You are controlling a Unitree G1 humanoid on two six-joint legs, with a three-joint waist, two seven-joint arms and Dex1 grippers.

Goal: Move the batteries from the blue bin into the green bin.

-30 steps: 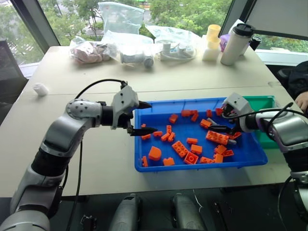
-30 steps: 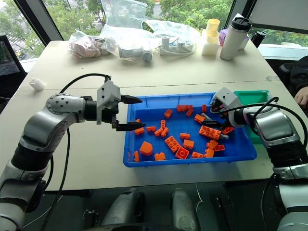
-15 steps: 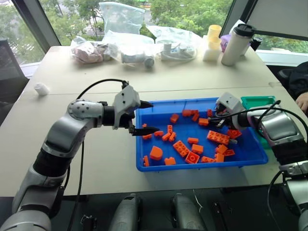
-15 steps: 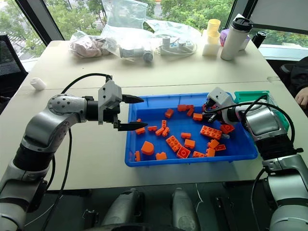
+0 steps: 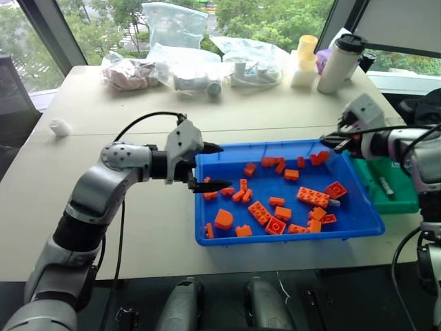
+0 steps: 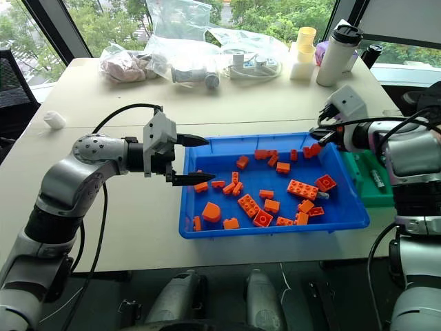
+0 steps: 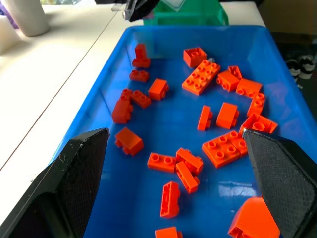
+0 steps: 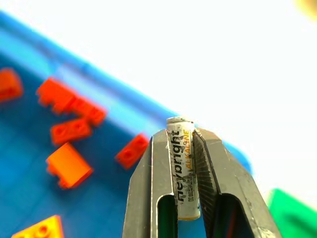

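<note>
right tool (image 8: 179, 148) – pinched on a battery (image 8: 181, 168) – left tool (image 5: 207, 167) wide, empty

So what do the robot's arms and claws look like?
Both arms are shiny silver-grey metal with rounded joints and black bands between the segments. Thin black cables loop alongside each one. Each wrist carries a pale grey boxy block. The left gripper and right gripper each end in two black pointed jaws, wedge-shaped with a finely textured inner face.
</note>
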